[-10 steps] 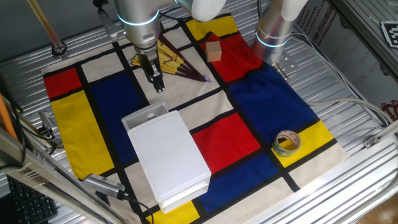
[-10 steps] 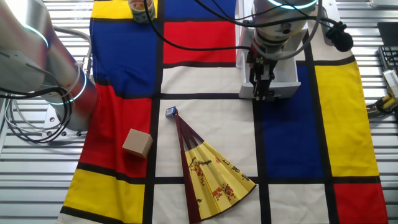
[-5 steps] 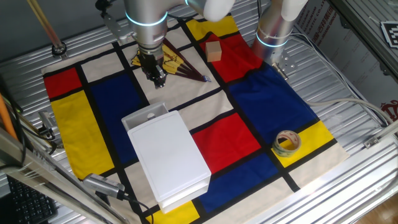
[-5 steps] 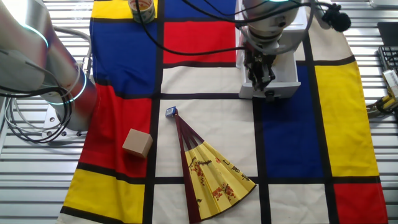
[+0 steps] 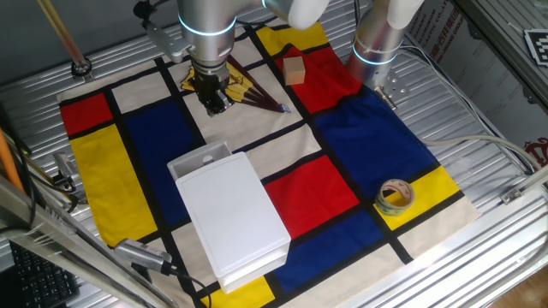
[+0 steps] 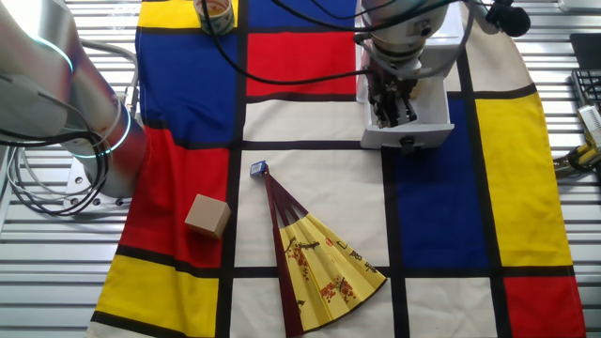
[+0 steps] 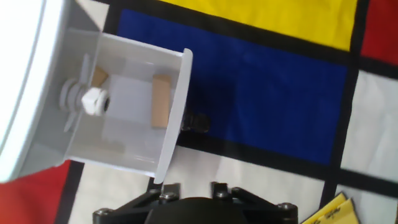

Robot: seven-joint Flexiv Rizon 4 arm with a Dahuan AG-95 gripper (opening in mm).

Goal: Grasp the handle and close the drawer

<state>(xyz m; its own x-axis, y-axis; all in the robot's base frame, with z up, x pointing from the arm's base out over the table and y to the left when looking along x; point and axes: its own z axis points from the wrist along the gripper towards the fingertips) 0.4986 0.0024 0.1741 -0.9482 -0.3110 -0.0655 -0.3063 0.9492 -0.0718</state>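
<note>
Arm w/ gripper (image 5: 214, 104) is sitting higher & farther from the drawer (image 5: 202, 162) than 1 s ago; fingers look apart. Drawer is sticking out of the white box (image 5: 235, 216), handle (image 6: 408, 142) untouched. Checkered cloth (image 5: 368, 145) is covering the metal table (image 5: 479, 103).

My gripper (image 6: 394, 105) hides part of the drawer (image 6: 423, 113); jaws open. Hand view: fingertips in view above the bottom edge, handle (image 7: 198, 121) blurred.
</note>
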